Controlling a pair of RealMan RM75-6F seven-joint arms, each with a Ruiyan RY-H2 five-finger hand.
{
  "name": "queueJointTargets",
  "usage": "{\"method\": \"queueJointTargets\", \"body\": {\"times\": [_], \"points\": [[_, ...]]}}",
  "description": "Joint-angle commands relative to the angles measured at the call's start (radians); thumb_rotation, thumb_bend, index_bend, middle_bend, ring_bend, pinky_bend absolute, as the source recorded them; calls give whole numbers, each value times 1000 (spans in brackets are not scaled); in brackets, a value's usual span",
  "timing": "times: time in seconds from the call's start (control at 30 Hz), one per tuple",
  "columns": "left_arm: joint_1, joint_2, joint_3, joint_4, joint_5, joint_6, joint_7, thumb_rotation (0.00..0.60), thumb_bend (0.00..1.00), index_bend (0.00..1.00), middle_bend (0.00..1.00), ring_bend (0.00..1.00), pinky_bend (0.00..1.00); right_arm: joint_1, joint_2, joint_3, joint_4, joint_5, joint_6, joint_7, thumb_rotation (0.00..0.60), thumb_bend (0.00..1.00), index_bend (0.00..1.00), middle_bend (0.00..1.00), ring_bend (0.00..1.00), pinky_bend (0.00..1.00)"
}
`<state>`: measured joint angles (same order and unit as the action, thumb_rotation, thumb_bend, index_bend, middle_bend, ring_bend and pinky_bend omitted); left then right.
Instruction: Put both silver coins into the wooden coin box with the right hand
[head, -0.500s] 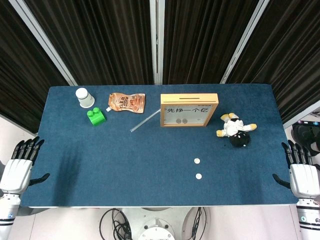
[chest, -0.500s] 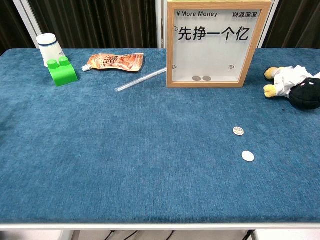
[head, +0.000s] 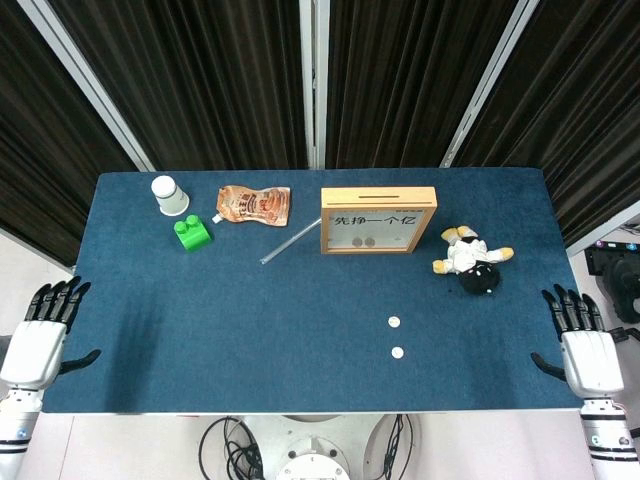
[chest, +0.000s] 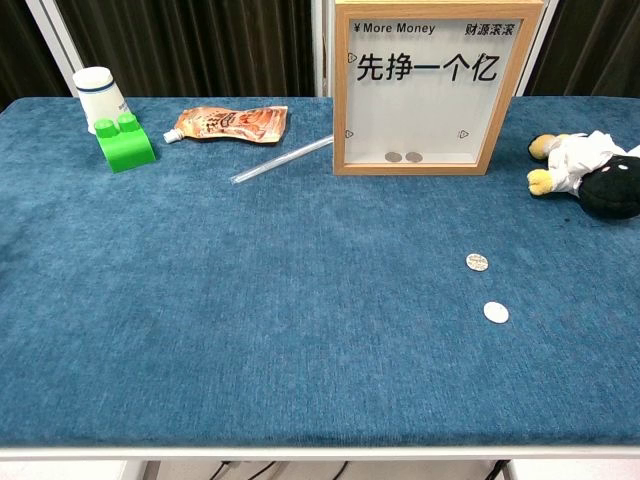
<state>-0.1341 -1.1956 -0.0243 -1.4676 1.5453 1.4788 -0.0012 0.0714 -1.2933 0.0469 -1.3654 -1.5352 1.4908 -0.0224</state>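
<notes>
Coins (head: 394, 322) (head: 397, 352) lie on the blue table (head: 250, 310), near the wooden box (head: 378, 220). Right hand (head: 587, 355) and left hand (head: 38, 340) are open, holding nothing, off the table's sides.

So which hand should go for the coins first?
Right. The right hand hovers open off the table's right edge, on the same side as both silver coins and nearer the wooden coin box. The left hand sits across the table.
</notes>
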Motion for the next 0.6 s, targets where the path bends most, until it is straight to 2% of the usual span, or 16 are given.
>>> {"method": "queueJointTargets", "body": {"times": [0.03, 0.13, 0.23, 0.6], "points": [[0, -2, 1, 0, 1, -2, 7, 600, 37, 42, 0, 0, 0, 41, -16, -45, 9, -87, -37, -17, 600, 53, 0, 0, 0, 0], [2, -3, 0, 0, -5, -2, 10, 600, 37, 42, 0, 0, 0, 79, -34, -76, 8, -156, -71, -22, 600, 53, 0, 0, 0, 0], [3, -3, 0, 2, -7, 0, 7, 600, 36, 42, 0, 0, 0, 115, -70, -79, 12, -194, -94, -34, 600, 65, 0, 0, 0, 0], [17, -13, 1, 32, -16, 9, -26, 600, 37, 42, 0, 0, 0, 237, -229, -79, 58, -234, -237, -118, 600, 95, 6, 0, 0, 0]]}}
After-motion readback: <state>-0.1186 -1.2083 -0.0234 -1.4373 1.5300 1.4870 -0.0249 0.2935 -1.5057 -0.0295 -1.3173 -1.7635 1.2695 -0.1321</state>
